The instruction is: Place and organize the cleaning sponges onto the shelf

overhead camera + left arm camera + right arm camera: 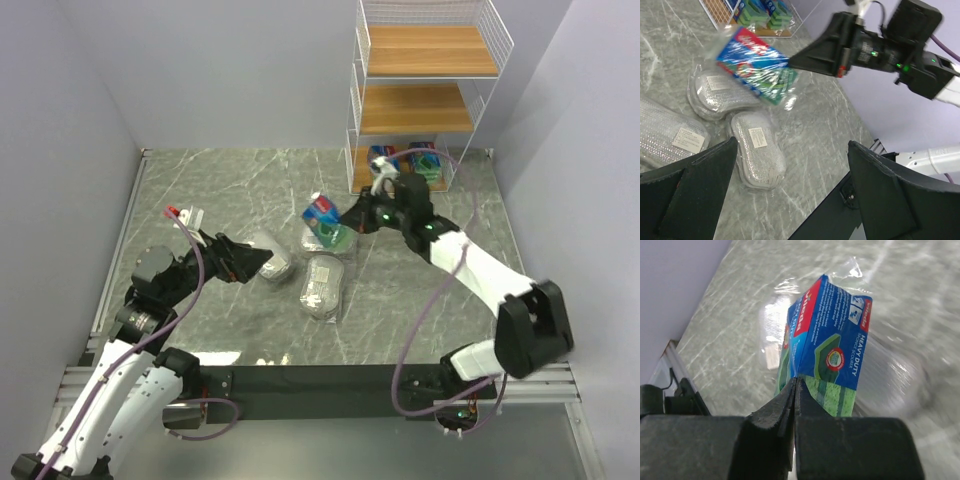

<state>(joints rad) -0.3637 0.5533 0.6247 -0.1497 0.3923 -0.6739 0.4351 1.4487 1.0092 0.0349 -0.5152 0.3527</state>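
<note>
Top external view: two shelved green packs (424,160) sit on the btm tier of the shelf (415,108). The third green pack (326,222) is off the table (200,200), mid-air near ctr. It's pinched by its wrap edge in the right end effector (352,216), jaws fully closed on it. Three silver packs (322,283) lie on the table, so approx a third done by my read; four to go incl. the one in hand. The left end effector (243,262) gapes wide w/ nothing in it, beside the leftmost silver pack (270,258). Held pack: tilted, label up, long axis seemingly slanting across the fingers' line, pointing away from the shelf.
</note>
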